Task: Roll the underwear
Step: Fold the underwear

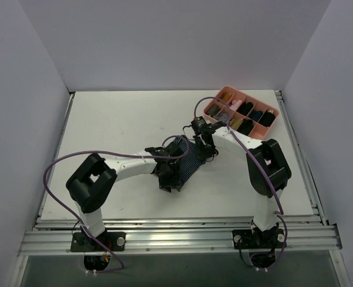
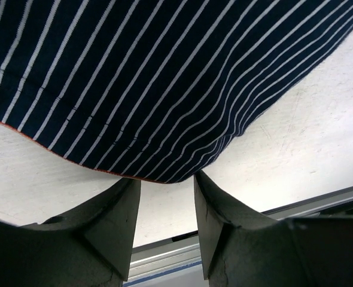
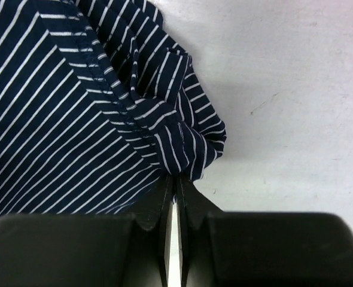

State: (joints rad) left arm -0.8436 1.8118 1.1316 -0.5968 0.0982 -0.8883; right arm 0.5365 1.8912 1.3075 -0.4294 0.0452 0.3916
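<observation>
Underwear [image 1: 185, 156] may slip from the right end effector [image 3: 175, 185], clamped on one thin fold, while the left end effector [image 2: 167, 184] stands apart.

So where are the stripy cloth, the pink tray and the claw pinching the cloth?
underwear [image 1: 188, 156], top view, middle of the striped cloth.
pink tray [image 1: 273, 124], top view, its right-hand rim.
right gripper [image 3: 175, 182], right wrist view, between its fingertips, shut on a fold of the cloth.
</observation>
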